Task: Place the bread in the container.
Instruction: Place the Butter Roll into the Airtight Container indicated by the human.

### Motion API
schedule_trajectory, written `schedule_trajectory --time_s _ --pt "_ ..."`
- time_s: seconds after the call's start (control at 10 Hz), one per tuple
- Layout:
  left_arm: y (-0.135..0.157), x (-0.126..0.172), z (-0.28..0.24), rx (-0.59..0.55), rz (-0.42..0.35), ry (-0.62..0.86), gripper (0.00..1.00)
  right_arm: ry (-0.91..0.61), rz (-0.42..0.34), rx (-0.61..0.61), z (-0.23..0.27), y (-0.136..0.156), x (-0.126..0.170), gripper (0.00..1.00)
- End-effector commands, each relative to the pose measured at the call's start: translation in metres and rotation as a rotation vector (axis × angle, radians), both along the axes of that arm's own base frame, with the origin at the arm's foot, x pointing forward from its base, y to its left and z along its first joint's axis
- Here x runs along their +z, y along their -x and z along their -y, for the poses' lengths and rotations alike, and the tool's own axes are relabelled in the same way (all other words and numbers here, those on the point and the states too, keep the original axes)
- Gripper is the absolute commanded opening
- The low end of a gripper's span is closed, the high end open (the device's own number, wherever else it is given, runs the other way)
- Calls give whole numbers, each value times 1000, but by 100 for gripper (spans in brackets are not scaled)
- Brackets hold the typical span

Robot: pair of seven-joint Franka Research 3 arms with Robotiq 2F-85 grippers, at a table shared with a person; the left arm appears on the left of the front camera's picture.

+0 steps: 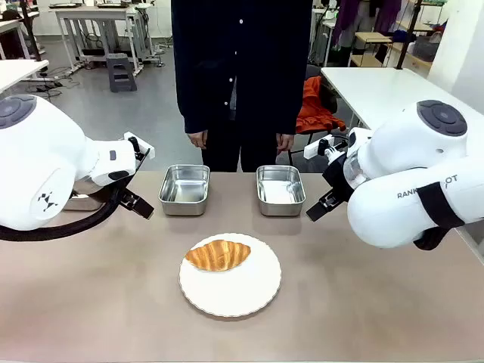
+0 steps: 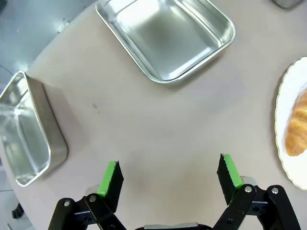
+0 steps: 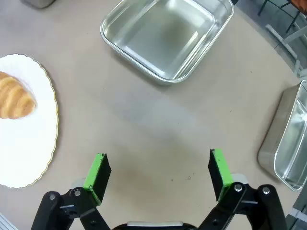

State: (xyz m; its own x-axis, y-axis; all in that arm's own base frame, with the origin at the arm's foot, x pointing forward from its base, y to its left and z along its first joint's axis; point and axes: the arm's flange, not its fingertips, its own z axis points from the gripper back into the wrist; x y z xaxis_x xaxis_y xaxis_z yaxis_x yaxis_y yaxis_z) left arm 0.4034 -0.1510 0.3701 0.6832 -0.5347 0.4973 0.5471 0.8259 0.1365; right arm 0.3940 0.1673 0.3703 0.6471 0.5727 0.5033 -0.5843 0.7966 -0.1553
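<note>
The croissant (image 1: 218, 255) lies crosswise on the white plate (image 1: 236, 296), roughly midway between the left gripper (image 2: 170, 171) and the right gripper (image 3: 157, 168), both empty with fingers spread, a steel pan (image 1: 184, 189) just beyond.

The right arm (image 1: 393, 219) carries dark lettering (image 1: 411, 193) across its white shell. "RANK" reads clearly, a black strap (image 1: 432, 208) covers the letters after it, and "OT" shows beyond the strap. The first letter of the word is an "R". The left arm (image 1: 34, 162) bears a small dark emblem (image 1: 47, 200) of angular marks, a symbol rather than a word.
</note>
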Motion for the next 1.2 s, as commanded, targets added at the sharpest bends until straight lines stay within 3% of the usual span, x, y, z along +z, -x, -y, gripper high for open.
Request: schedule_trajectory --time_s 0.0,1.0,1.1 --pt "0 0 0 0 0 0 100 0 0 0 0 0 0 100" --pt "0 0 0 0 0 0 100 1 0 1 0 0 0 100" --pt "2 24 -7 -17 4 10 100 16 11 -20 2 -5 23 100"
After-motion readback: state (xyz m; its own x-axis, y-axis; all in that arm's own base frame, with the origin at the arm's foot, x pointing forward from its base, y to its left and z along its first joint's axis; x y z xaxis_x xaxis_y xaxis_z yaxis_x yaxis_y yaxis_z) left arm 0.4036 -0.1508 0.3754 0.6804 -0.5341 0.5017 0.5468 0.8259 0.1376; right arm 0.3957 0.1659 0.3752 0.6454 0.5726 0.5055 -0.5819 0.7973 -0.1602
